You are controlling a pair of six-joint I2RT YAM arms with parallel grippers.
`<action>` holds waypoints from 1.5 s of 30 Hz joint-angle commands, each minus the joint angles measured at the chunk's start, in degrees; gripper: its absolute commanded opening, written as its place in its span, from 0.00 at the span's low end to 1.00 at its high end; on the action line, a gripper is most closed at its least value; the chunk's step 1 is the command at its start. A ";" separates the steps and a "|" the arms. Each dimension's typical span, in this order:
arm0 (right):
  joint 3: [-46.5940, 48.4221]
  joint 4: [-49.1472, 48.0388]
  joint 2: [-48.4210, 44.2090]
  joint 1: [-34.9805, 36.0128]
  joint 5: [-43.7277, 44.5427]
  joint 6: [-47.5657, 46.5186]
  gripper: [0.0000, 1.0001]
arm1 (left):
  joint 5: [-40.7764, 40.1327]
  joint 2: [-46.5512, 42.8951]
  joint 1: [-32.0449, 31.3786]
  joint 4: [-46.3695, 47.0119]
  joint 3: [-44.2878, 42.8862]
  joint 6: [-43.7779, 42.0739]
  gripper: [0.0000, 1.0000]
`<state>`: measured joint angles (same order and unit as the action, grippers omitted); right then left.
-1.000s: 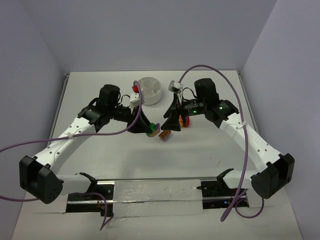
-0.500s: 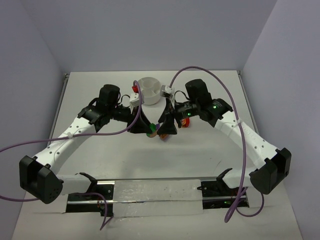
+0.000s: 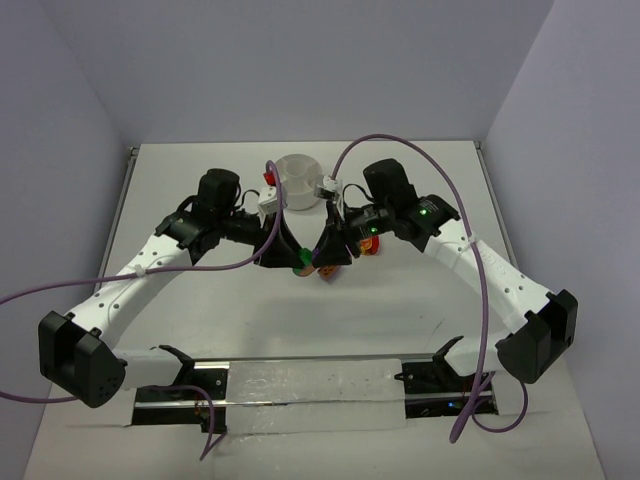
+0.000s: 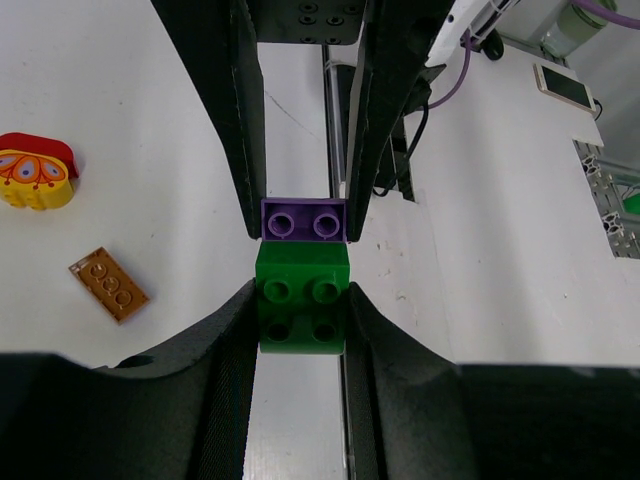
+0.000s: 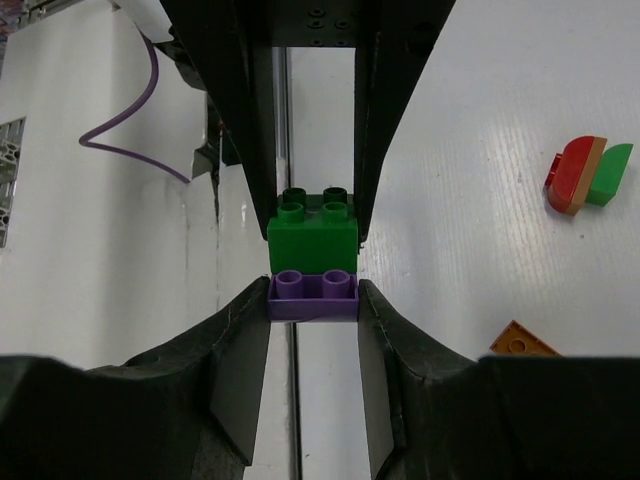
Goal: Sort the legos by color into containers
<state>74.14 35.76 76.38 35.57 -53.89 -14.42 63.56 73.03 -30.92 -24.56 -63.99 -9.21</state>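
Note:
A green lego (image 4: 302, 300) and a purple lego (image 5: 312, 297) are stuck together and held up between the two grippers above the table's middle. My left gripper (image 4: 302, 312) is shut on the green lego (image 3: 298, 266). My right gripper (image 5: 312, 300) comes from the opposite side and is shut on the purple lego (image 4: 304, 220). The white bowl (image 3: 300, 180) with the containers stands behind both grippers; its inside shows. A red lego (image 3: 270, 178) lies at the bowl's left side.
An orange-brown flat lego (image 4: 110, 284) lies on the table under the grippers. A yellow-and-red piece (image 4: 35, 172) sits beyond it; the red, brown and green piece in the right wrist view is a different one. Metal rails (image 3: 310, 375) run along the near edge.
My right arm has swung left to meet the left gripper, and its jaws went from open to shut on the purple lego. The left arm has not moved.

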 commanded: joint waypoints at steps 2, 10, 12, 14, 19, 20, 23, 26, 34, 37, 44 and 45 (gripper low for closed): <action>3.54 1.41 0.44 1.20 -0.57 -1.48 0.28 | 2.49 -0.74 0.15 2.76 -0.44 -0.24 0.02; 3.12 1.15 0.00 1.99 2.47 -1.08 0.00 | 2.82 -0.61 0.07 2.44 -0.82 0.36 0.32; 3.09 1.12 -0.15 2.05 2.97 -1.05 0.00 | 3.11 -0.70 0.15 2.32 -0.85 0.51 0.37; 2.97 0.98 -0.35 2.05 3.52 -1.02 0.00 | 3.26 -0.70 0.13 2.23 -0.76 0.51 0.43; 2.94 0.82 -0.44 2.05 4.45 -0.93 0.00 | 3.21 -0.68 0.07 2.41 -0.53 0.77 0.47; 2.94 0.87 -0.42 2.05 4.64 -0.85 0.00 | 3.15 -0.63 0.05 2.37 -0.55 0.74 0.47; 2.95 0.69 -0.27 2.05 5.07 -0.69 0.00 | 3.02 -0.60 -0.06 1.89 -0.74 0.37 0.50; 3.16 0.54 -0.20 2.05 5.51 -0.63 0.00 | 2.40 -0.44 -0.44 1.00 -0.96 -0.37 0.52; 3.64 0.70 -0.26 2.12 6.57 -0.61 0.00 | 1.23 0.41 -0.72 0.92 -1.29 0.23 0.19; 3.73 1.49 -0.52 2.57 7.64 -1.90 0.00 | 0.34 1.05 -0.72 0.74 -1.83 1.12 0.03; 1.97 4.05 -1.38 2.75 10.50 -4.62 0.00 | -0.77 1.32 1.04 -0.67 -2.63 -0.02 0.00; 1.40 4.20 -1.55 2.75 11.20 -4.72 0.00 | -0.58 1.25 2.05 -1.17 -3.14 -0.52 0.00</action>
<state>75.33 38.87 76.69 37.75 -47.12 -16.43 63.00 74.26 -30.91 -24.64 -63.99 -9.96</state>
